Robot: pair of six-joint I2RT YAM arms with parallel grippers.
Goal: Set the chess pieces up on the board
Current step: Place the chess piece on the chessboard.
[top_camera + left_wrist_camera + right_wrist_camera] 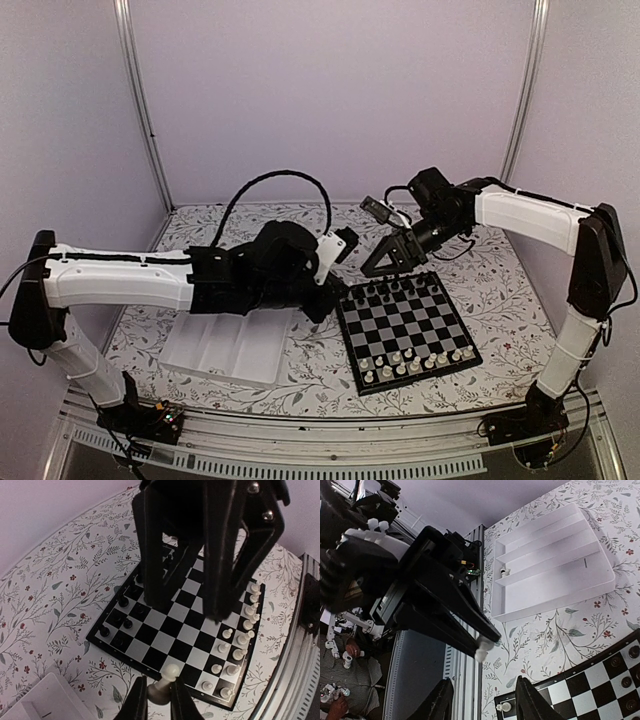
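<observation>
Left tool [159, 702] is pinched nearly shut on a cream-white chess piece [165, 682], roughly upright, high by the board's left edge, towards black's ranks. Right tool [485, 700] hangs part open and empty by the board's corner. Best to hand it to the right tool first, then lower it onto a vacant white-side square, clear of neighbouring pieces [216, 669], releasing only once the base sits flat.

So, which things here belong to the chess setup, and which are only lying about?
Job: chessboard, black pieces, white pieces, held white piece in left gripper, small white piece in compartment tray.
Lying about: floral tablecloth.
</observation>
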